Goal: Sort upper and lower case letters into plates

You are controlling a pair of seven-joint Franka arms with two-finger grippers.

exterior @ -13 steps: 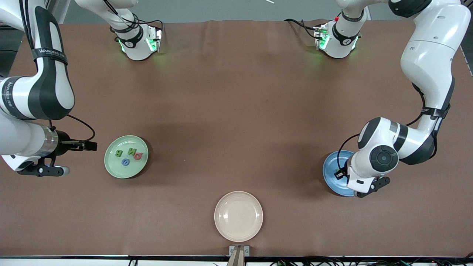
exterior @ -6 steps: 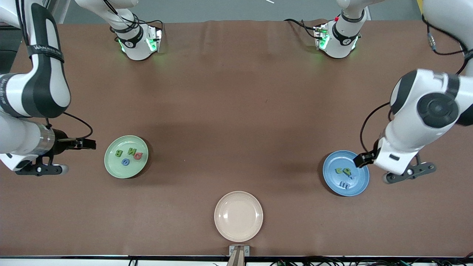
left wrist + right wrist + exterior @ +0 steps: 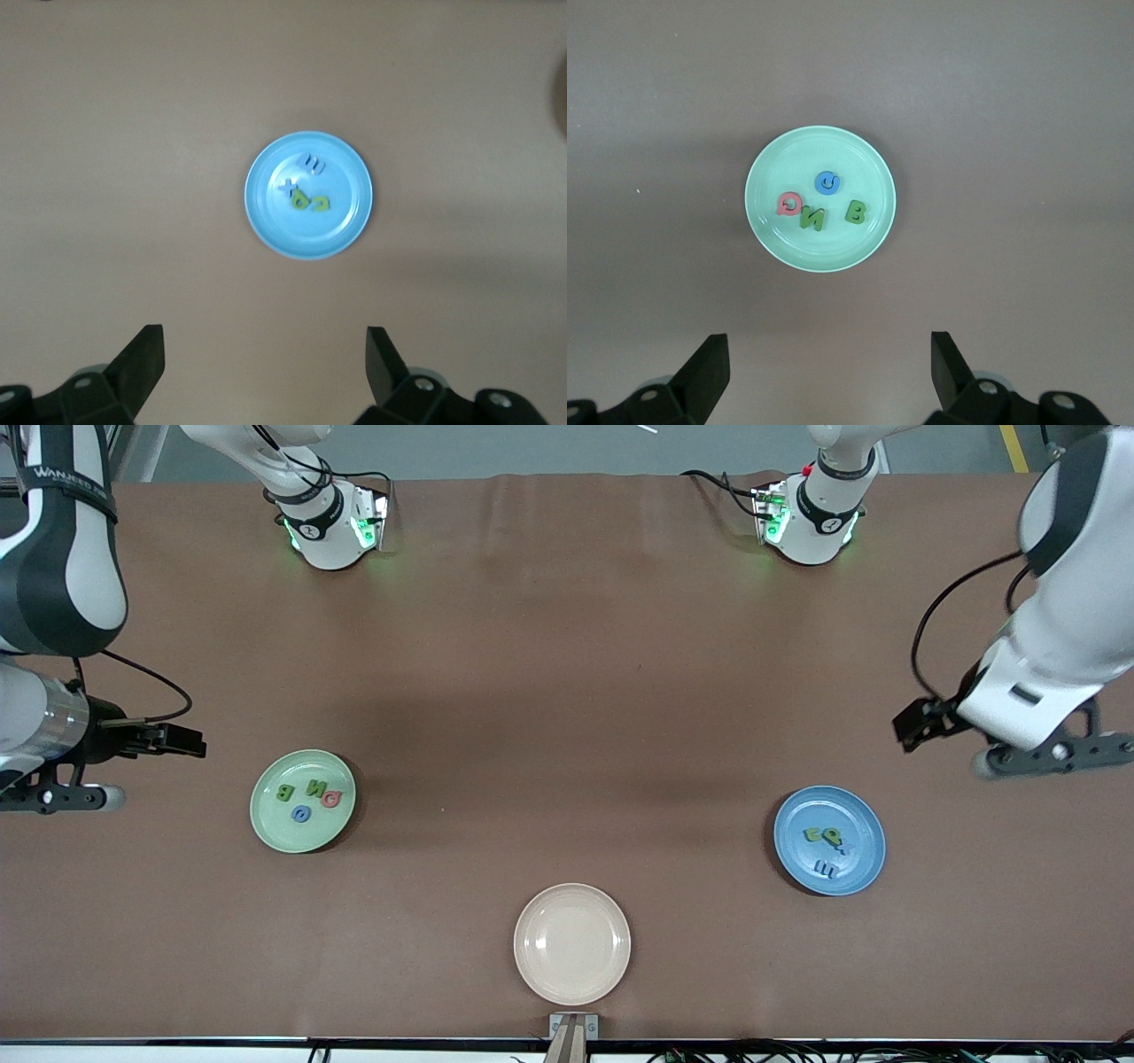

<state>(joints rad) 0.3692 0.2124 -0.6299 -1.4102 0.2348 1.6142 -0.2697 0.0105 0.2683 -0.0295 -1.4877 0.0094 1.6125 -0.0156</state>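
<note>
On my screens, the brown bench point(image 3: 567, 691) carries three plates. The cream plate point(image 3: 572, 943) sits at the front view's six o'clock, nearest the front camera. The pale green plate point(image 3: 303, 801), toward the right arm's end at about eight o'clock, holds a green B point(image 3: 284, 792), a green N point(image 3: 314, 787), a pink letter point(image 3: 331, 798) and a blue one point(image 3: 301, 813). The blue plate point(image 3: 829, 840), toward the left arm's end at about four o'clock, holds green letters point(image 3: 822, 835) and blue letters point(image 3: 830, 865). My right claw point(image 3: 828, 376) hangs released over bare bench at nine o'clock. My left claw point(image 3: 266, 372) hangs released over bare bench at three o'clock.
</note>
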